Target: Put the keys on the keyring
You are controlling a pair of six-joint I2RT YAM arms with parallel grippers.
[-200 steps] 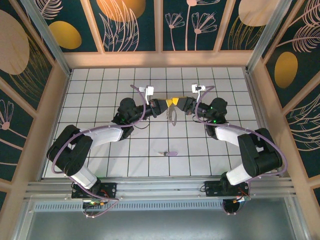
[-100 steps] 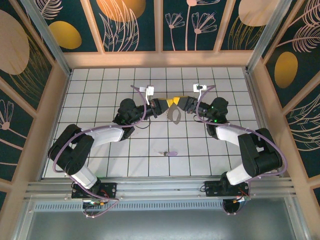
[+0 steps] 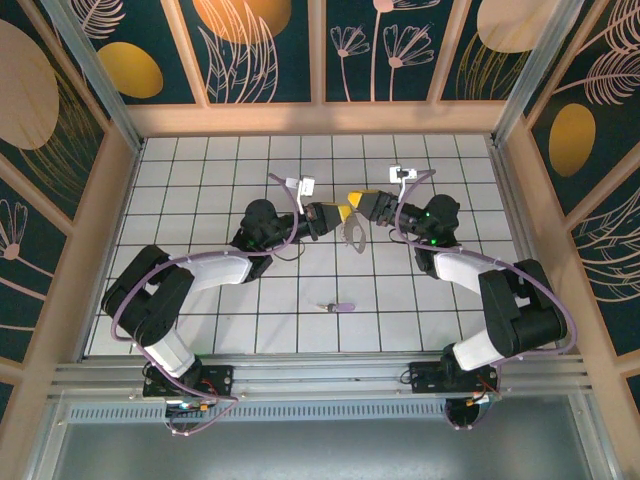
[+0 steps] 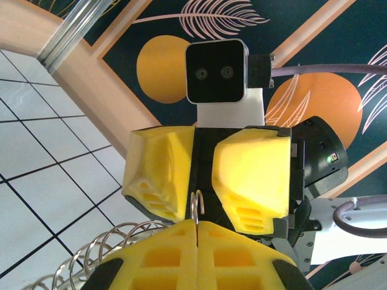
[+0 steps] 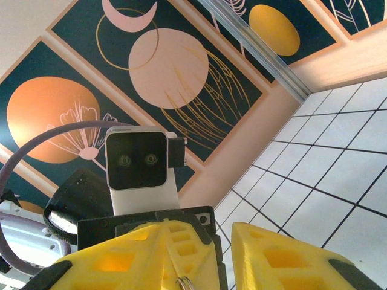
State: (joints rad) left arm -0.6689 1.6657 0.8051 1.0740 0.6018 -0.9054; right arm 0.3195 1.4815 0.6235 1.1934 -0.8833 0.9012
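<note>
My left gripper (image 3: pixel 343 212) (image 4: pixel 198 225) is shut on the keyring (image 3: pixel 352 233), a thin wire loop hanging well above the tiles at mid-table. In the left wrist view the ring's wire end (image 4: pixel 198 205) sticks up from between my shut yellow pads, and its coils (image 4: pixel 103 244) curl off to the lower left. My right gripper (image 3: pixel 362 201) (image 4: pixel 203 175) faces it, open, its yellow fingers either side of the wire end without touching it. One key (image 3: pixel 339 307) with a lilac head lies on the tiles nearer the arm bases.
The white tiled floor (image 3: pixel 200 180) is boxed in by wooden-edged patterned walls (image 3: pixel 320 115). Purple cables (image 3: pixel 275 190) loop over both arms. Both forearms meet in the middle of the floor.
My right gripper has opened and let go of the keyring, drawing back slightly. The left gripper still holds the ring and has shifted a little toward the arm bases.
</note>
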